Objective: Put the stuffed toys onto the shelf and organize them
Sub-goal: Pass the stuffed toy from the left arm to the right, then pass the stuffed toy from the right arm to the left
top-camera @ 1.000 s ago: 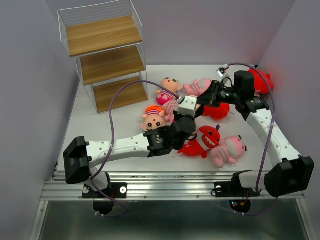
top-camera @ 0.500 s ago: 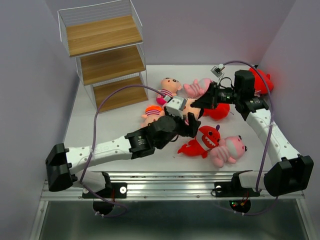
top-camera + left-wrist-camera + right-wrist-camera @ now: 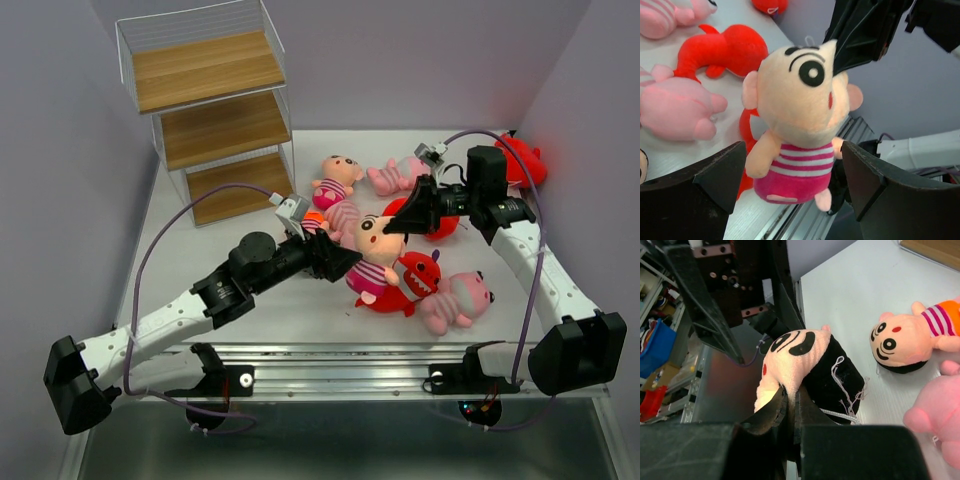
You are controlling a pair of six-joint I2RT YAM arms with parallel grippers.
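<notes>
Left hand drawn back, open, doll just ahead, head pinched by right hand

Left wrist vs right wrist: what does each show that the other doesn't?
Left wrist only: the held doll from the front, its pink-striped body hanging between the spread fingers of the open left claw, and a red shark behind it.
Right wrist only: that doll's black hair, and a second doll lying on the table.
Both: the same doll, pinched at the head by the right claw.
</notes>
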